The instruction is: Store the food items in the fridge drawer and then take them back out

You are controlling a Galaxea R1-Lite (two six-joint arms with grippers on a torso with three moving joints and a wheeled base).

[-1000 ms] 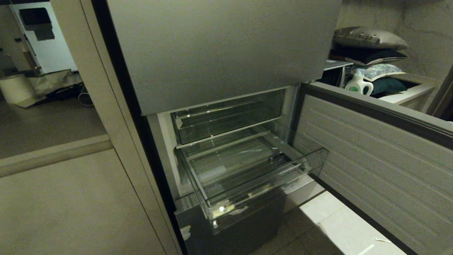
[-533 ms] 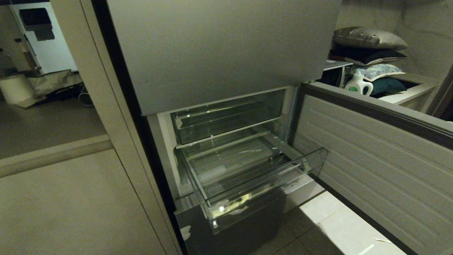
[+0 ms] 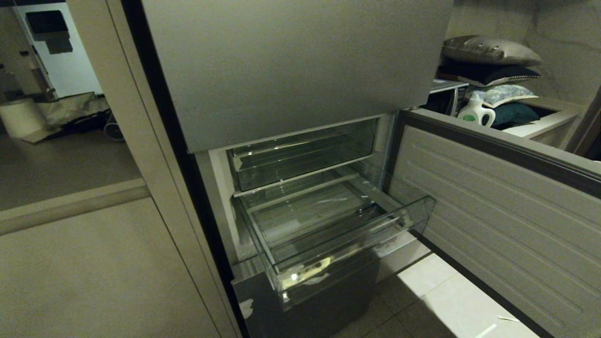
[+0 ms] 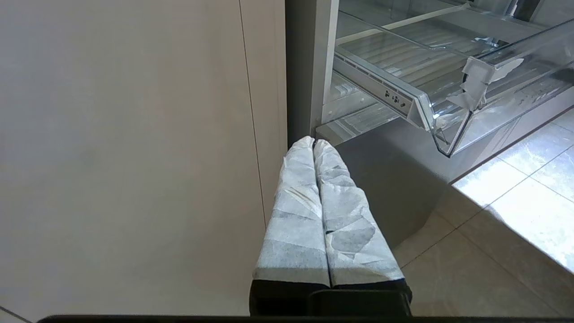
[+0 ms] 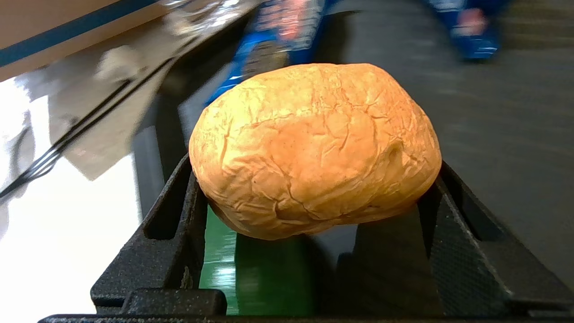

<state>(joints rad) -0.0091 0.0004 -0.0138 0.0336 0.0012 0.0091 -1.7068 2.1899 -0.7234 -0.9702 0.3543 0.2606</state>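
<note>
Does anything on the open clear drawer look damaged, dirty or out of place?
Yes. The wide clear plastic fridge drawer has torn whitish tape scraps stuck on its front edge, crumpled and peeling away. They look like leftover tape, not a part of the drawer. Nothing lies in the drawer, and I see no spill.

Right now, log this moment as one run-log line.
right gripper: shut on bread roll, away from fridge | left gripper: shut, empty, parked below drawer | fridge drawer: pulled out, empty
</note>
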